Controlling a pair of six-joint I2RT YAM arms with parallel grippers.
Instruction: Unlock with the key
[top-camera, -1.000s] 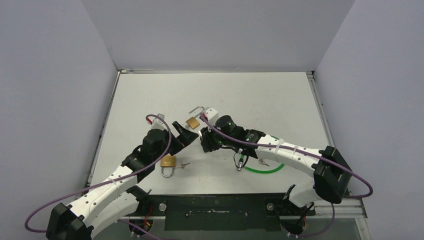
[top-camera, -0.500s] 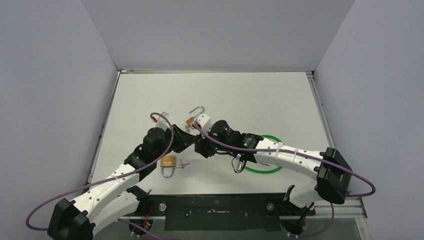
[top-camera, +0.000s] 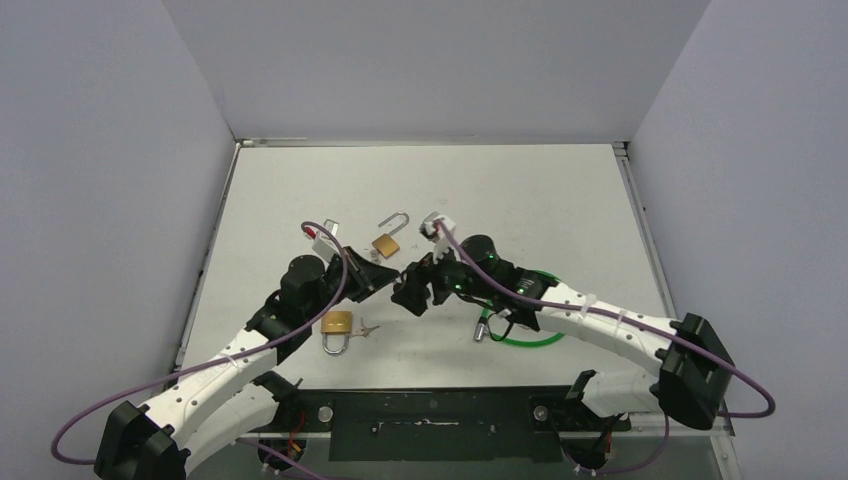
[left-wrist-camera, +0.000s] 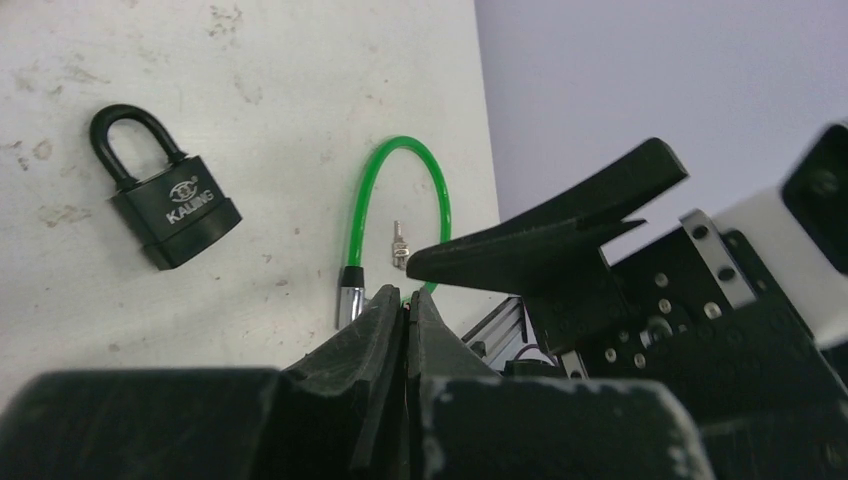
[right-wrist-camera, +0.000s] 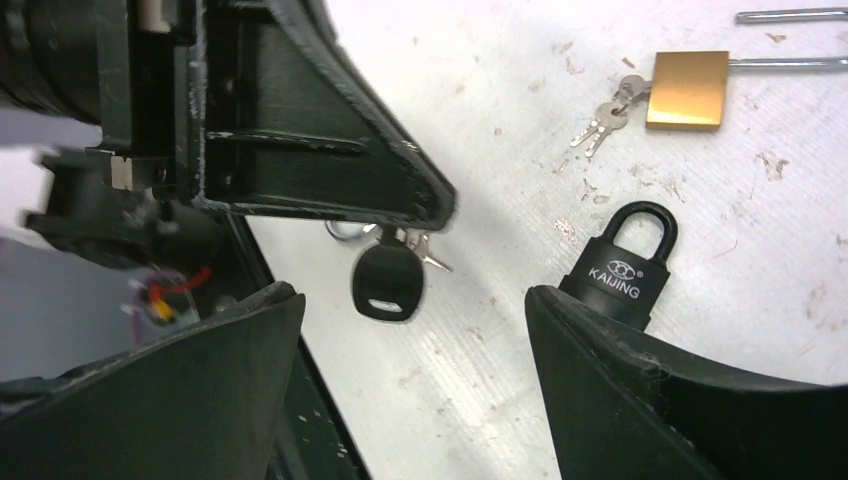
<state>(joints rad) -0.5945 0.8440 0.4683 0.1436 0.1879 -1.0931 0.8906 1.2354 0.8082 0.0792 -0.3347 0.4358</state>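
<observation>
A black-headed key (right-wrist-camera: 385, 285) hangs by its blade from the fingertips of my left gripper (right-wrist-camera: 425, 205), which is shut on the blade. In the left wrist view that gripper (left-wrist-camera: 407, 298) has its jaws pressed together. My right gripper (right-wrist-camera: 412, 295) is open, with its fingers on either side of the key and below it, not touching it. The black padlock (right-wrist-camera: 620, 270) lies closed on the table just right of the key, and it also shows as a black padlock (left-wrist-camera: 170, 205) in the left wrist view. From above, the left gripper (top-camera: 385, 277) and the right gripper (top-camera: 412, 290) meet at mid-table and hide the black padlock.
A brass padlock (top-camera: 385, 243) with its shackle open lies just behind the grippers. A second brass padlock (top-camera: 337, 325) with a small key (top-camera: 368, 328) lies nearer the left arm. A green cable lock (top-camera: 520, 315) and a small loose key (left-wrist-camera: 399, 243) lie under the right arm.
My left gripper has shut on the key's blade. My right gripper has opened and risen a little, letting the key go.
</observation>
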